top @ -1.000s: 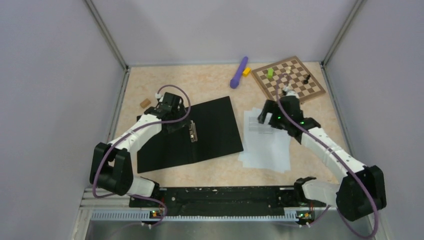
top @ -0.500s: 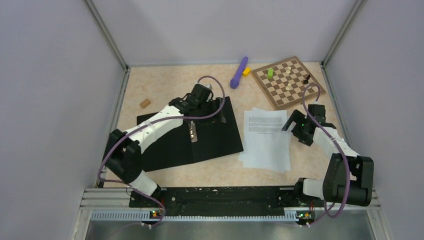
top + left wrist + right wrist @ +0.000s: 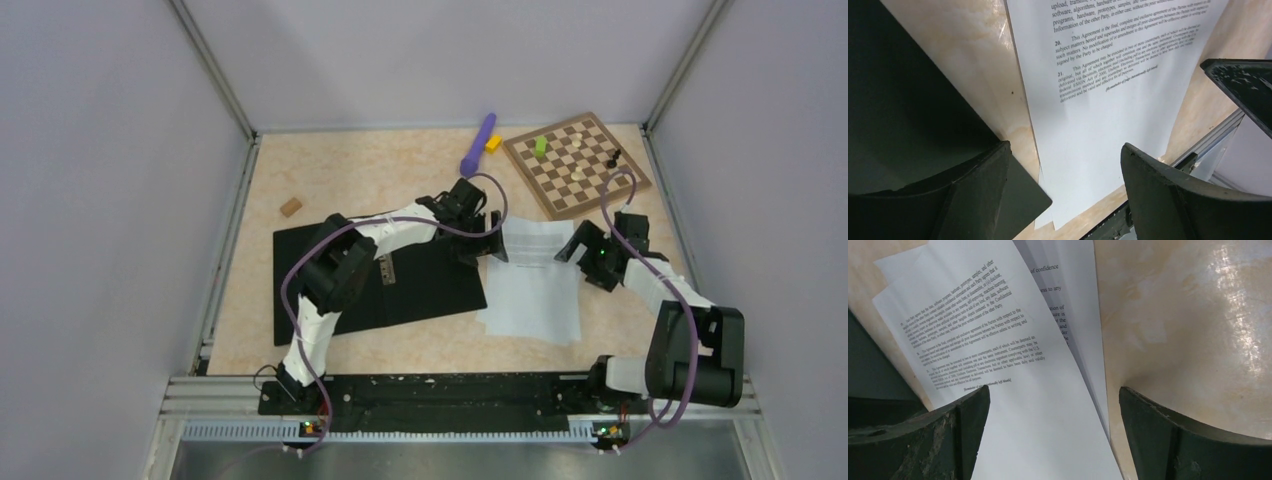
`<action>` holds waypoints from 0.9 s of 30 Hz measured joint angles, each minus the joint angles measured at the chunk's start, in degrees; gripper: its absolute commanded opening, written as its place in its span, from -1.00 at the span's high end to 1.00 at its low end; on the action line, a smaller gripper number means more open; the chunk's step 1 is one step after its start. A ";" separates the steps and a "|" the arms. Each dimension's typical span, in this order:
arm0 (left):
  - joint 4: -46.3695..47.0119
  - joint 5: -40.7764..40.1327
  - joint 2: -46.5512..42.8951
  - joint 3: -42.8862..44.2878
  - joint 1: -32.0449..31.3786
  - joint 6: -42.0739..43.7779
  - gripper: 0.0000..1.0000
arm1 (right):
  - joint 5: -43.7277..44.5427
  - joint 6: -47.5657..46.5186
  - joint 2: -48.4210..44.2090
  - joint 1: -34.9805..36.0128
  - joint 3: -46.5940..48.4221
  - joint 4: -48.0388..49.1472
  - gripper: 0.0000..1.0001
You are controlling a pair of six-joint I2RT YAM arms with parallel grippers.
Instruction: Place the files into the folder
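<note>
My left gripper and right gripper both gape wide and empty, flanking the white printed paper sheets lying just right of the open black-faced flat folder. I'd pinch opposite edges evenly.

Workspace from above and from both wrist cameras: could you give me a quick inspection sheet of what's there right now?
Surface: beige marbled tabletop.
Job's things: folder lies open, black insides up; files fanned loosely on the table right of it, none inside.
Clutter: chessboard carrying chess pieces and a green block; purple object; yellow block; small brown block.
Grippers: left gripper open over the files' folder-side edge; right gripper open at their right edge; neither holds anything.
Cables: purple cables loop along both arms.
Surroundings: grey walls on three sides.
</note>
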 measured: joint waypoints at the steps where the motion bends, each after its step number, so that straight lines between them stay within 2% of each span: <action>1: 0.52 0.42 1.33 0.46 -0.13 -0.44 -0.69 | -0.44 0.13 0.15 0.00 -0.09 0.66 -0.97; 9: 5.49 5.35 4.24 1.27 -0.35 -2.95 -0.69 | -7.87 2.05 1.05 -0.11 -2.58 8.66 -0.97; 17: 8.00 7.67 5.11 1.20 -0.33 -4.26 -0.69 | -15.30 4.11 0.70 -0.35 -5.01 12.22 -0.95; 22: 8.17 7.72 5.16 1.20 -0.33 -4.52 -0.69 | -18.62 5.01 -2.25 -0.35 -6.56 8.79 -0.95; 27: 8.17 7.67 5.16 1.20 -0.33 -4.76 -0.68 | -12.28 5.18 -9.79 -0.48 -6.54 1.14 -0.96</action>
